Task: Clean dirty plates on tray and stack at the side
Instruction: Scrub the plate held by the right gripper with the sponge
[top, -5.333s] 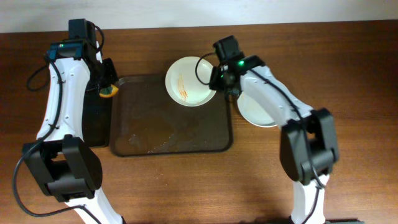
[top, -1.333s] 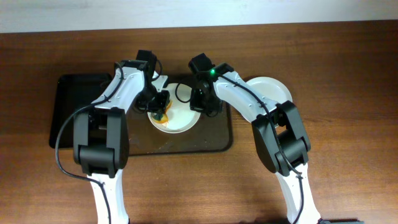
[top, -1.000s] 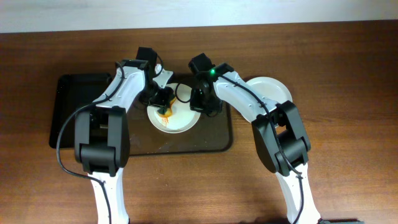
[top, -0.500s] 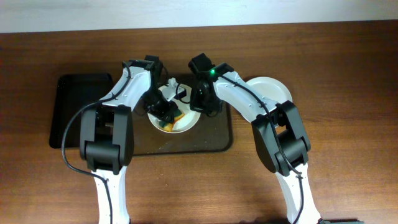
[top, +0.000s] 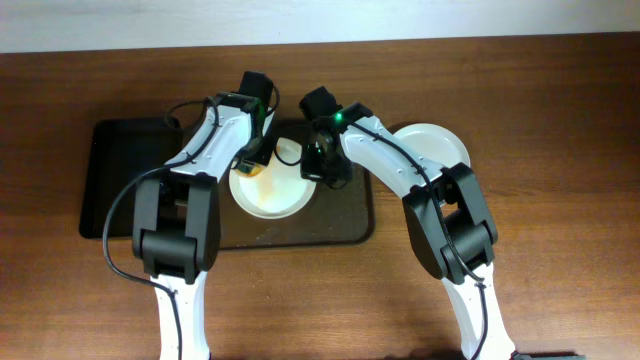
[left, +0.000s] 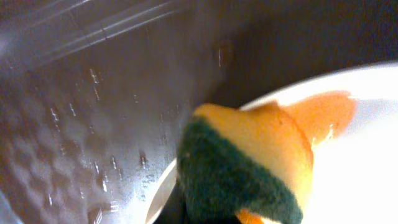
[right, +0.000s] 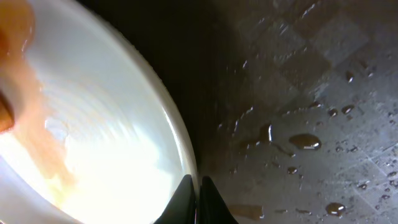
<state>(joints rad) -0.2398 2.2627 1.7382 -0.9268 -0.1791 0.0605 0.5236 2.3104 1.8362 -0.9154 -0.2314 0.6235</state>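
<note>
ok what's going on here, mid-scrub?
Yes. The left gripper is pressing a yellow-and-green sponge onto the white plate that sits on the brown tray. The right gripper pinches that plate's rim on the opposite side, apparently to steady it. An orange sauce smear shows on the plate near the sponge, so it is not clean yet. A second plate sits on the table right of the tray.

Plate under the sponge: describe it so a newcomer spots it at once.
Start at the big brown tray mid-table. In its middle lies the plate, a sponge at its rim. Unlike the white plate on the table to the right, it bears an orange smear.
</note>
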